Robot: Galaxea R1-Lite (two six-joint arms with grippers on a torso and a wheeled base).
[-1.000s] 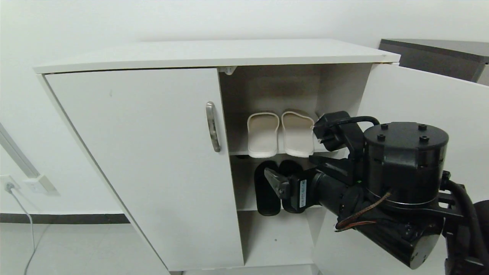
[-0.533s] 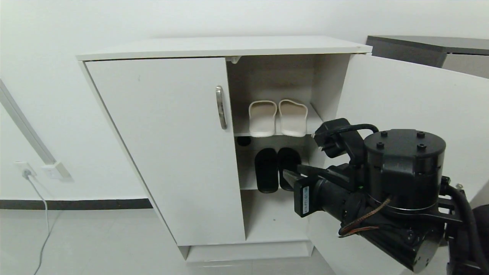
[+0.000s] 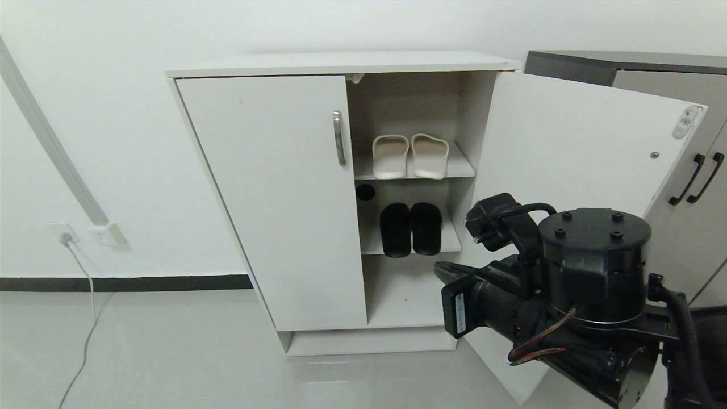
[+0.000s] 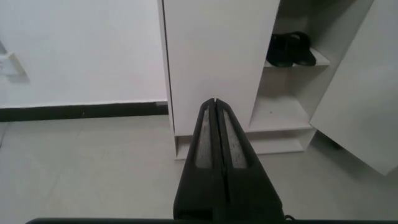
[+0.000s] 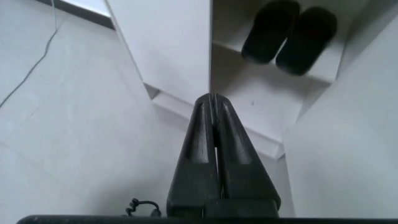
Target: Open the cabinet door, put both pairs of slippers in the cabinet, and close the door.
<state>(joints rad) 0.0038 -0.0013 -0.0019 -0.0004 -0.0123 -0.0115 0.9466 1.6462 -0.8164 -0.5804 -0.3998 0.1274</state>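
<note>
So both pairs were already put away: the beige slippers [image 3: 410, 156] were parked side by side on the upper shelf of the cabinet [image 3: 341, 61], and the black slippers [image 3: 410, 228] on the shelf below. That left the open door [image 3: 568, 170], which was swung out wide on the right with its inner face turned toward the head camera and its free edge close to the grey cabinet [image 3: 690, 170] next door. The right gripper [image 5: 214, 102] was held low in front of that door, jaws pressed flat together with nothing in them. The left gripper [image 4: 214, 106] was seen the same way, closed up and empty, pointed nearly level toward the cabinet. As for handling, the door was judged to be a stiff, light panel with a smooth, fairly slick finish, so a pinch on the flat face probably wouldn't have been worth much. A handle [image 3: 338, 138] like the one on the closed door [image 3: 272, 193] was presumably fitted on the outer face, but that side was hidden. Best bet: it would be pushed from behind near the free edge, far from the hinges, where little force would be needed, and eased in so it wasn't slammed.
</note>
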